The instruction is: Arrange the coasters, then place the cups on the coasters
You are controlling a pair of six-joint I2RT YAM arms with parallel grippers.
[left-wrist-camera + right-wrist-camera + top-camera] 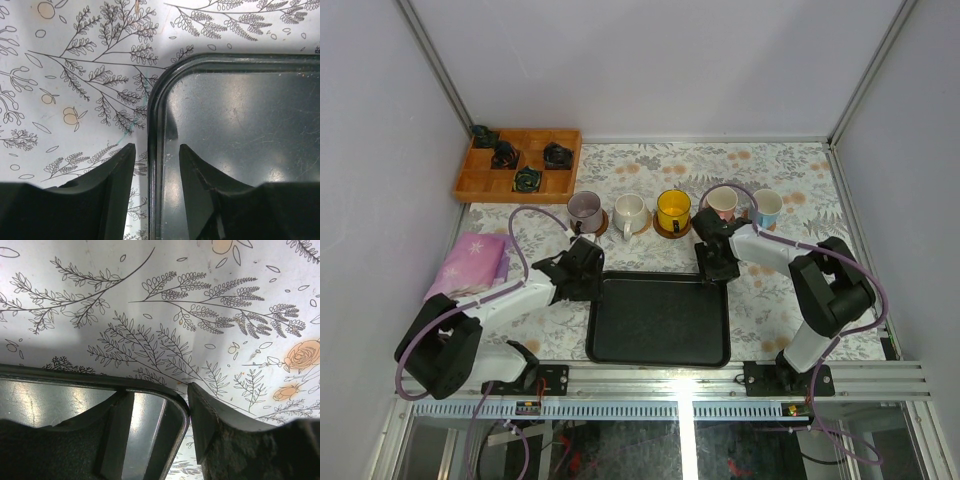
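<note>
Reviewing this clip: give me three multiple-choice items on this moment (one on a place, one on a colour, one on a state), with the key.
1. Where do the cups stand?
A. inside the black tray
B. on coasters beyond the tray's far edge
C. stacked in one pile

2. What colour is the middle cup?
A. yellow
B. green
C. black

3. How does the left gripper stand?
A. shut on a cup
B. lifting a coaster
C. jaws apart, astride the tray's rim

Key:
1 B: the top view shows five cups in a row, each on a brown disc past the bare tray.
2 A: the third of the five is bright yellow.
3 C: the left wrist view shows one finger outside the rim near the tray's corner and one inside it.
</note>
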